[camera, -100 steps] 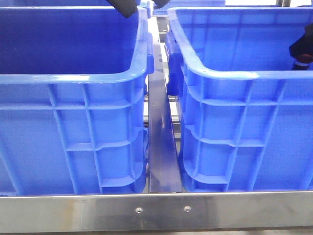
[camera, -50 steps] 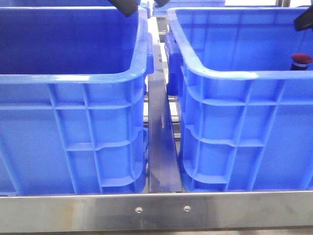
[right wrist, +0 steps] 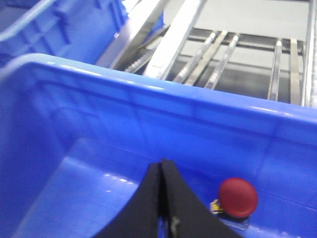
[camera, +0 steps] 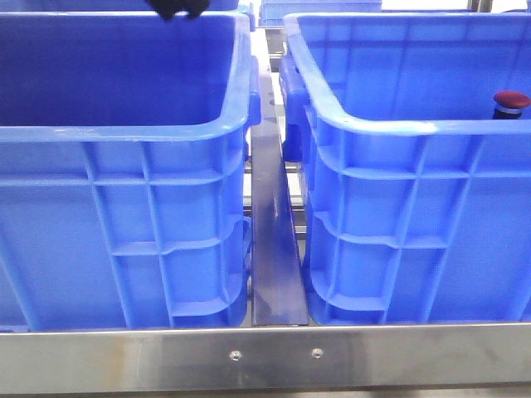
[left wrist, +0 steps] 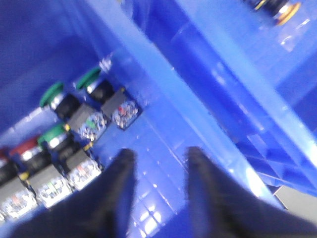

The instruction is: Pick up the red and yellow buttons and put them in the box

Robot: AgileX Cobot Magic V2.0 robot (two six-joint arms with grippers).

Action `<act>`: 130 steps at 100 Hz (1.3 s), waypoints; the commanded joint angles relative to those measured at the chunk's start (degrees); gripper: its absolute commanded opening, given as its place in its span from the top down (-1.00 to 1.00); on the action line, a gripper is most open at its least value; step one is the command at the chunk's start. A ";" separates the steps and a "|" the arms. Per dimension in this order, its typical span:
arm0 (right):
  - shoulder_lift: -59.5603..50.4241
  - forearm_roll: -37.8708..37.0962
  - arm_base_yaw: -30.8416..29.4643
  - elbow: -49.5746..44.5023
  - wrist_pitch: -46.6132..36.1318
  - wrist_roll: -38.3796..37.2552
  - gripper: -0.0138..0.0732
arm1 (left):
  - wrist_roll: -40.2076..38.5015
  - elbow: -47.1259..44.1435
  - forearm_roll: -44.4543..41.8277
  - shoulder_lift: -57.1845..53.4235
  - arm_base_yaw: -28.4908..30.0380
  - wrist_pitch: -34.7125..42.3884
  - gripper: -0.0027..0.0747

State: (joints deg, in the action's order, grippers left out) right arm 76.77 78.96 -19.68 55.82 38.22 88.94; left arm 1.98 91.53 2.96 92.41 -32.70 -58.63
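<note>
Red button [right wrist: 238, 197], with its domed cap up, sits on the floor of the right-hand blue box [camera: 348, 124], close against that box's wall; the front view catches only its cap [camera: 511, 100] peeking over the near rim. Just beside it in the right wrist view hangs the right gripper [right wrist: 161, 198], its two dark fingers pressed together with nothing between them. By the look of it, one red button is delivered and this arm is done with it.

Across the metal rail [camera: 274, 249] from that box stands the left crate [camera: 124, 133], where the supply lies: a row of buttons on its floor, green-capped ones [left wrist: 52, 94] and a red-capped one [left wrist: 27, 147], dark bodies side by side. The left gripper [left wrist: 158, 168] hovers over them, fingers spread and empty. A yellow-rimmed button [left wrist: 287, 12] shows blurred beyond the crate's rim, apparently in the neighbouring box.

The step in hand seems to be withdrawing both arms, the picks being over. It calls for lifting the empty left gripper clear of the crate. The crate wall runs near the fingers on one side; the bare floor on the other gives room.
</note>
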 commanded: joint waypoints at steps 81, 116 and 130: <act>-29.01 1.96 -0.24 -14.15 6.61 -0.29 0.90 | -2.43 -27.69 -2.96 -35.37 27.14 15.82 0.98; -36.36 1.91 7.80 -20.53 0.49 -0.23 0.90 | -2.43 -45.54 -3.53 -58.85 32.72 24.17 0.98; -42.20 1.91 11.32 -24.31 -5.56 -0.23 0.90 | -2.43 -51.22 -3.43 -67.56 32.72 26.85 0.98</act>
State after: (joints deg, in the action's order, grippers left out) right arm 37.94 78.26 -10.00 31.75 36.66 88.79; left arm 0.00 41.30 -0.72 28.58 -0.10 -37.92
